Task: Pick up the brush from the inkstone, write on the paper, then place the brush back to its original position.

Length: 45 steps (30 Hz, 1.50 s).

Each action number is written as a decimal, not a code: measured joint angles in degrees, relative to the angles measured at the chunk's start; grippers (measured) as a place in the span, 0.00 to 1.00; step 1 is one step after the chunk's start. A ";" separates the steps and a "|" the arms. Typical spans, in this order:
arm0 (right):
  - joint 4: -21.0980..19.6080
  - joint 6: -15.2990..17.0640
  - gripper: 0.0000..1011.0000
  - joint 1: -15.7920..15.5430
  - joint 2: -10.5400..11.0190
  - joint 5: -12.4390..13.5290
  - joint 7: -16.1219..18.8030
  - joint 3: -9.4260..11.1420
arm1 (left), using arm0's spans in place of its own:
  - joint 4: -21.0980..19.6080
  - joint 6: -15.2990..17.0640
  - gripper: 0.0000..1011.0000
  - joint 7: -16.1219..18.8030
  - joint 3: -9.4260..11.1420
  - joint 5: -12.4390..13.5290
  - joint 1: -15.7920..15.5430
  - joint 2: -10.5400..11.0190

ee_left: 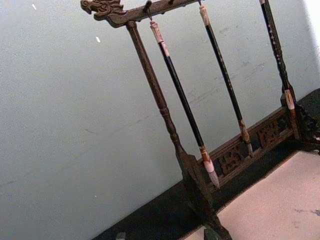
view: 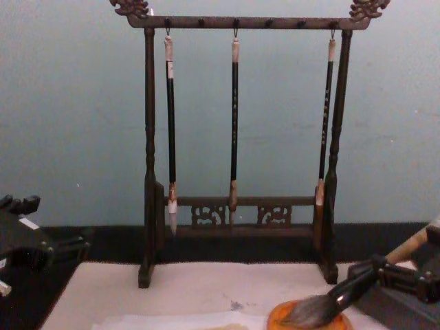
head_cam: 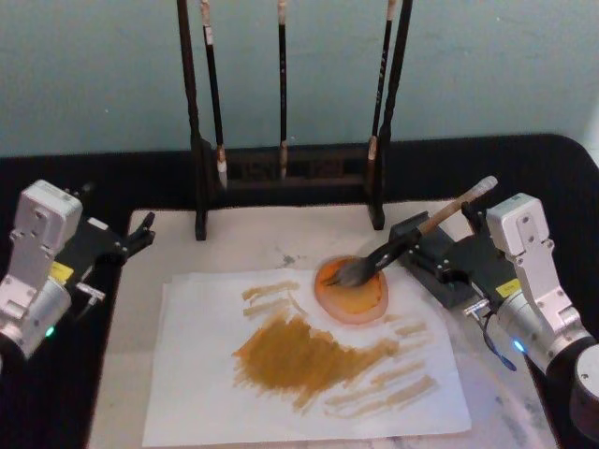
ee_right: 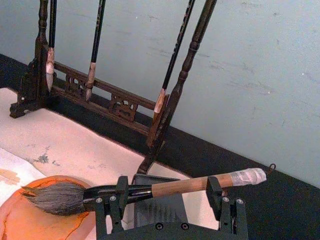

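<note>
The brush [head_cam: 421, 227] lies slanted, its grey bristles [ee_right: 55, 197] resting on the round orange inkstone [head_cam: 360, 297] and its white-wrapped end raised toward the right. My right gripper [head_cam: 435, 224] is open right at it, and the handle [ee_right: 185, 186] runs across both spread fingertips [ee_right: 120, 192]. The chest view shows the brush [view: 344, 295] leaning up over that gripper [view: 402, 260]. The paper [head_cam: 206, 374] lies in front of the inkstone, covered with ochre strokes. My left gripper [head_cam: 140, 232] is parked open at the mat's far left corner.
A dark wooden rack [head_cam: 281, 173] with three thin hanging brushes [view: 234, 124] stands at the back of the off-white mat [head_cam: 178, 243]. The black table [head_cam: 524, 168] surrounds the mat, and a pale blue wall lies behind.
</note>
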 joint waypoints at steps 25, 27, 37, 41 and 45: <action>-0.04 0.00 0.99 0.00 0.00 0.10 0.04 0.00 | 0.00 0.00 1.00 0.00 0.00 0.00 0.00 0.00; -0.04 0.00 0.99 0.00 0.00 0.10 0.04 0.00 | 0.00 0.00 1.00 0.00 0.00 0.00 0.00 0.00; -0.04 0.00 0.99 0.00 0.00 0.10 0.04 0.00 | 0.00 0.00 1.00 0.00 0.00 0.00 0.00 0.00; -0.04 0.00 0.99 0.00 0.00 0.10 0.04 0.00 | 0.00 0.00 1.00 0.00 0.00 0.00 0.00 0.00; -0.04 0.00 0.99 0.00 0.00 0.10 0.04 -0.01 | 0.00 0.00 1.00 0.00 0.00 0.00 0.00 0.00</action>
